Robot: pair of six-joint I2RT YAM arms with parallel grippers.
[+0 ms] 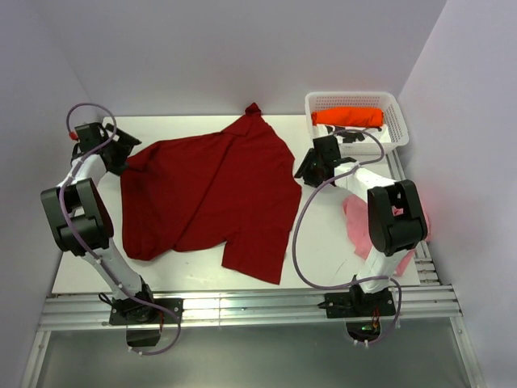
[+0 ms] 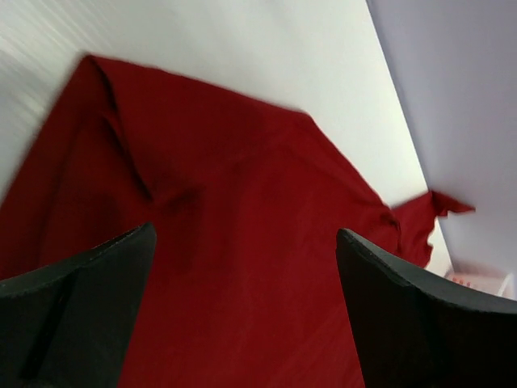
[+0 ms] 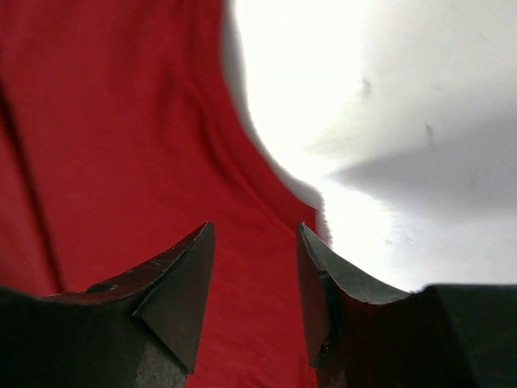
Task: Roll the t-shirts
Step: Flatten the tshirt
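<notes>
In the white basket (image 1: 352, 99) lies a rolled orange t-shirt (image 1: 349, 117).

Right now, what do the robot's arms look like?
Both the left arm and right arm have white tubes with chunky black joints. A thin lilac cable loops along each. The left pincer and right pincer end in black wedges.

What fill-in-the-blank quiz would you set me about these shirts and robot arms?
1. The big shirt spread across the table is dark ____.
2. The orange shirt lies inside the white ____.
3. The pink shirt is partly hidden by the ____ arm.
4. The left gripper hovers over the big shirt, jaws wide ____.
Missing words: red; basket; right; open.
</notes>
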